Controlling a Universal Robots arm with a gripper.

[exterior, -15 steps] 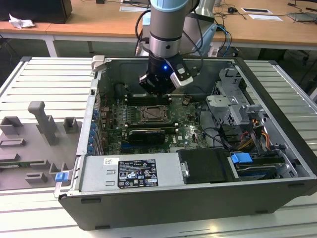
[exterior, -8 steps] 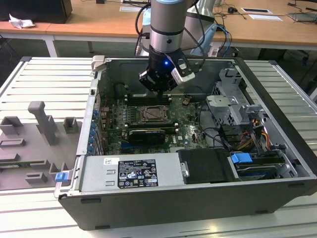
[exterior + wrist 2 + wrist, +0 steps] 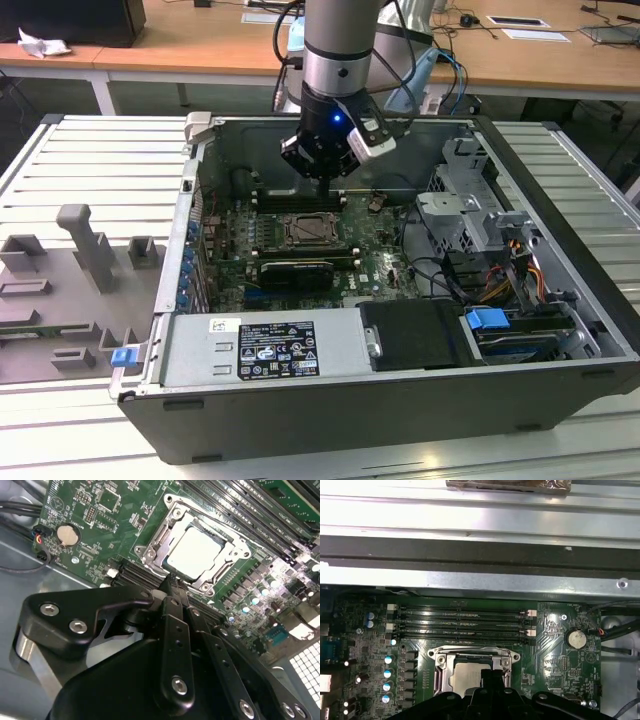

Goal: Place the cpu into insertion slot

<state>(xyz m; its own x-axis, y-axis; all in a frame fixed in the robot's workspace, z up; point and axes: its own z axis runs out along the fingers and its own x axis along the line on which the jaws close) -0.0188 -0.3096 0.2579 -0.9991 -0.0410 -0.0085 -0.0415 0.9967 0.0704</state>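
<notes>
The cpu (image 3: pixel 194 550), a flat square chip with a silver-grey top, lies inside the insertion slot (image 3: pixel 150 550), whose metal frame stands around it on the green board. The first wrist view has the cpu (image 3: pixel 466 676) in the slot frame (image 3: pixel 472 654) too. My gripper (image 3: pixel 173 584) hangs just above the slot's edge, its black fingers drawn together with nothing between them. In the exterior view the gripper (image 3: pixel 323 178) hovers over the slot (image 3: pixel 308 231) inside the open computer case.
Long memory slots (image 3: pixel 462 622) run beside the socket. A black graphics card (image 3: pixel 295 272) lies nearer the case front. A coin battery (image 3: pixel 576 639), cables (image 3: pixel 455 275) and a drive cage (image 3: pixel 465 215) crowd the exterior view's right. Case walls (image 3: pixel 190 240) enclose the board.
</notes>
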